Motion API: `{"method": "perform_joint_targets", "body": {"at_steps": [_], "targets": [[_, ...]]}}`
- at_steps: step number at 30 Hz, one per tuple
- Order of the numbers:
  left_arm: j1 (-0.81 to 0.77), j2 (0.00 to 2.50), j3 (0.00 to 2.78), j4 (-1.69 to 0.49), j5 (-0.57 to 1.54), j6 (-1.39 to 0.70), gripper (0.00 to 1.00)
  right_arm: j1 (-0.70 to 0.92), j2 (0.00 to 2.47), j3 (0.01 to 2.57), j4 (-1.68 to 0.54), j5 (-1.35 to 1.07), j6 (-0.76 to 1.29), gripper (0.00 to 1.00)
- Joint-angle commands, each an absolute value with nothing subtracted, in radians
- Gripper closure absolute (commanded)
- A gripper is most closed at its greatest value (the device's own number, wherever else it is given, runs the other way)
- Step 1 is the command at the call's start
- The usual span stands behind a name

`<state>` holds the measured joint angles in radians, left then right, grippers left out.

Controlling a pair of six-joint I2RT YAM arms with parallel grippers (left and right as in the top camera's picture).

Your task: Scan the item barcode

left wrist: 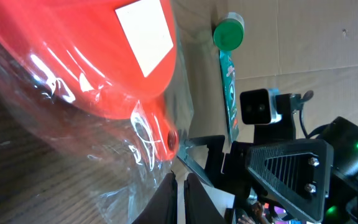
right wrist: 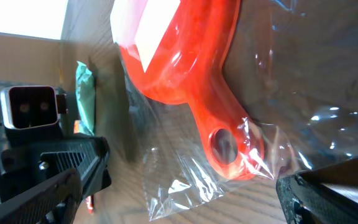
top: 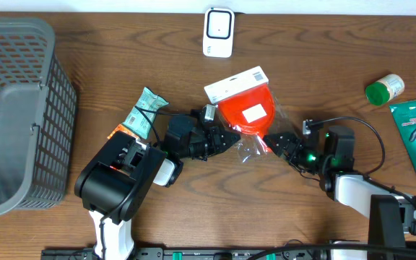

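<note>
- At table centre, between the two arms, lies the red plastic item (top: 245, 101) in its clear bag (top: 250, 150), handle pointing toward the near edge. It is well short of the white scanner (top: 218, 32) at the far edge.
- Left gripper (top: 231, 139): jaws pressed together, seemingly nipping only loose bag film.
- Right gripper (top: 273, 143): jaws spread wide just beside the handle end, gripping nothing.
- Risks, my read: the film slips or tears on a lift, and the item swings. Creases or glare over the white label (top: 253, 113) spoil the scan.

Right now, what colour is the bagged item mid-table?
The bagged item is orange-red with a white label; best seen overhead.
</note>
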<state>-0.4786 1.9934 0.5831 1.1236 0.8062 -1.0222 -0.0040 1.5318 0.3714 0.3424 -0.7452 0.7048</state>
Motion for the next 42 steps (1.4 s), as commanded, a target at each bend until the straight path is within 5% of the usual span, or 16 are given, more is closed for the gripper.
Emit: {"method": "perform_joint_targets", "body": {"at_steps": [1, 17, 28, 42], "targets": [[-0.476, 1.967, 0.580, 1.128, 0.820, -1.022, 0.93, 0.054, 1.579, 0.340, 0.350, -0.605, 0.731, 0.01], [-0.452, 1.967, 0.580, 1.036, 0.820, -0.989, 0.91, 0.093, 1.625, 0.340, 0.268, -0.582, 0.822, 0.07], [-0.307, 1.967, 0.580, 0.954, 0.879, -0.923, 0.45, -0.176, 1.625, 0.345, 0.082, -0.677, 0.549, 0.01], [-0.270, 1.967, 0.580, 0.857, 0.859, -0.846, 0.42, -0.130, 1.671, 0.527, 0.082, -0.614, 0.441, 0.01]]}}
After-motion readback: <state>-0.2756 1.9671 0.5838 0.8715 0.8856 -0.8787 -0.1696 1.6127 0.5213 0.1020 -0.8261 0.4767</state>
